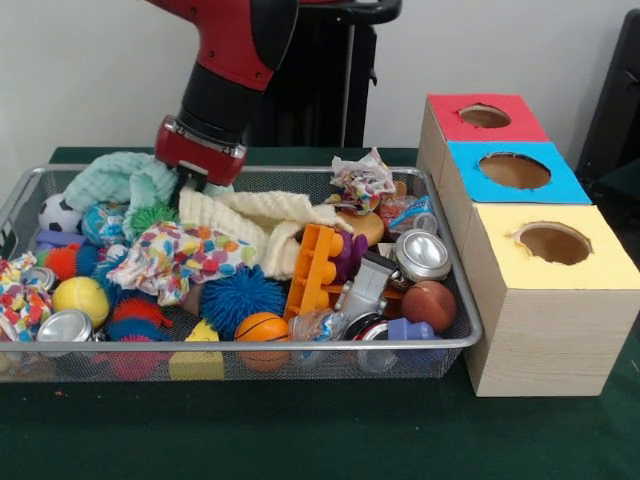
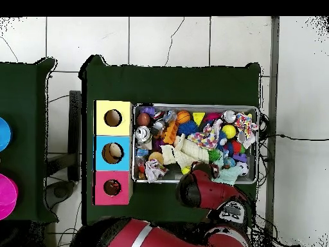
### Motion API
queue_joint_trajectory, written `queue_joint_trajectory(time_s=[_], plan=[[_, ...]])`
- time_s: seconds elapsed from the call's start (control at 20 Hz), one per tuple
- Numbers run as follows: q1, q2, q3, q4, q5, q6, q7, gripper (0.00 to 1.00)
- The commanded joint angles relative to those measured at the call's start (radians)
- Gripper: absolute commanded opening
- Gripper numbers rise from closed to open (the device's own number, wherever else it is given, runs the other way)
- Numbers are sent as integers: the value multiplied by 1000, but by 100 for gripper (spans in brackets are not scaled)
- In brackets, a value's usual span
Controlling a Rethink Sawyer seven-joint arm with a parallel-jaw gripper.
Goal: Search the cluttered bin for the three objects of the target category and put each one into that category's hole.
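The silver wire mesh bin (image 1: 300,346) lies on the green table, piled with clutter; it also shows in the overhead view (image 2: 196,106). My gripper (image 1: 197,180) reaches down into the bin's far left part, beside a mint green cloth (image 1: 120,178) and a cream cloth (image 1: 262,228). Its tips are hidden among the cloths. In the overhead view the arm (image 2: 196,186) covers it. No plush animal shows clearly; a tan rounded thing (image 1: 362,227) lies under crumpled paper. The red-surround hole (image 1: 484,116) is at the far end of the wood box (image 1: 540,330), and shows in the overhead view (image 2: 112,187).
Blue-surround hole (image 1: 514,170) and yellow-surround hole (image 1: 553,242) lie nearer the camera. The bin holds a blue puffer ball (image 1: 240,297), a soccer ball (image 1: 58,213), a small basketball (image 1: 262,328), metal cans (image 1: 421,255), an orange plastic block (image 1: 315,268) and a spotted cloth (image 1: 180,255).
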Motion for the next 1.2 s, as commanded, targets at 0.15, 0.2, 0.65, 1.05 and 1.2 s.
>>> queue_joint_trajectory(time_s=[0.15,0.2,0.65,1.05,1.2], plan=[[-30,9,-91,-170,-51,116,1,0],[-27,9,-96,-177,-60,114,-3,0],[-8,19,-114,-205,-116,99,13,0],[-60,35,-34,-182,-149,39,64,0],[-51,54,-56,-177,-141,16,80,0]])
